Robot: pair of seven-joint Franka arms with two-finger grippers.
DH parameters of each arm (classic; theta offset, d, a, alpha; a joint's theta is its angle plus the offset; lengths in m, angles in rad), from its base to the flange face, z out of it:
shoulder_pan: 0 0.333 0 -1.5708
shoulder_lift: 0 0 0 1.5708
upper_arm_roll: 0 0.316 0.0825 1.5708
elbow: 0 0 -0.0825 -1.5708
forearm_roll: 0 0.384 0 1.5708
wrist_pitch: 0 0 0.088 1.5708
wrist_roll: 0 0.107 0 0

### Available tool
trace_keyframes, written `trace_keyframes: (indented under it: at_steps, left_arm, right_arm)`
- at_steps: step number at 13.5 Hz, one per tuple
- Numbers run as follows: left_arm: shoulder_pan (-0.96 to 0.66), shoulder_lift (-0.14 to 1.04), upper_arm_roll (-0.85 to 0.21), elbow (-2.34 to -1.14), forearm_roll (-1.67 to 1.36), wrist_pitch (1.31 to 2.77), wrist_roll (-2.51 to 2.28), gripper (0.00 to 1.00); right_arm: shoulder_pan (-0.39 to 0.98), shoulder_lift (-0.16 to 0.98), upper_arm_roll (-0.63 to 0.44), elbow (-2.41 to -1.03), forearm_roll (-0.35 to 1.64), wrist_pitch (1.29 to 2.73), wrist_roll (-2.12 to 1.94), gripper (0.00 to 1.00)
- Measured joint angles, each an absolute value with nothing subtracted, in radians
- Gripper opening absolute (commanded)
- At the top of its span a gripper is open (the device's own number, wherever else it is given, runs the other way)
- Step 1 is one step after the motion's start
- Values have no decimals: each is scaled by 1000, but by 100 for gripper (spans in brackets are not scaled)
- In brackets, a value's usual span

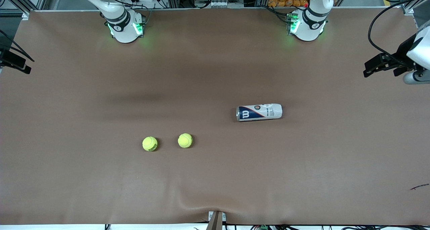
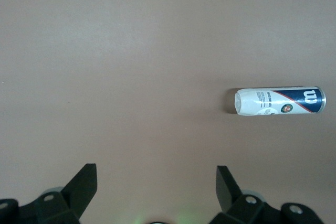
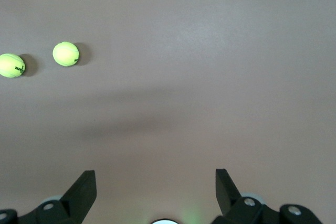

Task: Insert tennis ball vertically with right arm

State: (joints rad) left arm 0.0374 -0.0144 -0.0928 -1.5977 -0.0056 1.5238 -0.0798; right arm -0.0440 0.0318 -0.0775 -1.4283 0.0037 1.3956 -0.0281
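Now: two yellow-green tennis balls (image 1: 149,144) on table; right tool (image 3: 155,192) wide, empty.

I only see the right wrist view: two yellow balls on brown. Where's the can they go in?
Observer: The can lies on its side, toward the left arm's end of the table.
Operator: Is it closer to the front camera than the balls?
Observer: No, the balls lie nearer.
Operator: Is the other arm holding anything?
Observer: No. The left gripper is open and empty, up over bare table.
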Motion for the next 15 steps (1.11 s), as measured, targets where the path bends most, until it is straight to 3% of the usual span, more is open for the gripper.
trace_keyframes:
  at_steps: [6,15]
  left_arm:
    - [-13,37,-125,-1615,-6,1489,-62,100]
    - [-64,169,-307,-1633,106,1572,-58,100]
  right_arm:
    - [-44,32,-78,-1428,3,1396,-28,100]
    - [-44,32,-77,-1428,3,1396,-28,100]
